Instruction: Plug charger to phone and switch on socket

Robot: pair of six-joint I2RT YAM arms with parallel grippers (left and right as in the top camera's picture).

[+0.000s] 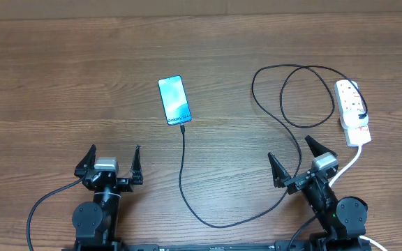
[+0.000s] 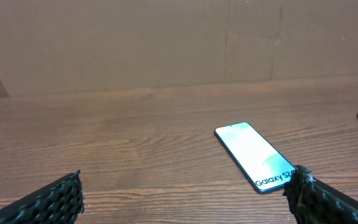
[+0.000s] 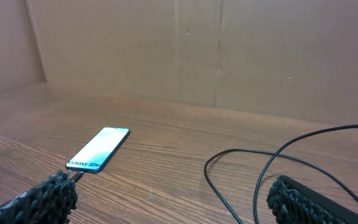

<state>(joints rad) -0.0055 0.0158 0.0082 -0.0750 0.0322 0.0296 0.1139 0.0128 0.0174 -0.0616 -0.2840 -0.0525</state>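
On its lit screen, the phone (image 2: 255, 155) reads "Galaxy S24".

Your wood-grain counter (image 1: 61, 84) carries three things: the phone (image 1: 174, 100) lying flat, screen up, near the middle; the charger (image 1: 183, 174) looping from the phone's near end across to the socket (image 1: 352, 111), which lies flat toward the right side

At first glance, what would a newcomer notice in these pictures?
The phone glows bright cyan on the brown table. A long black charger runs from its near edge in wide loops to the white socket at the right. The left gripper and right gripper stand open and empty in front.
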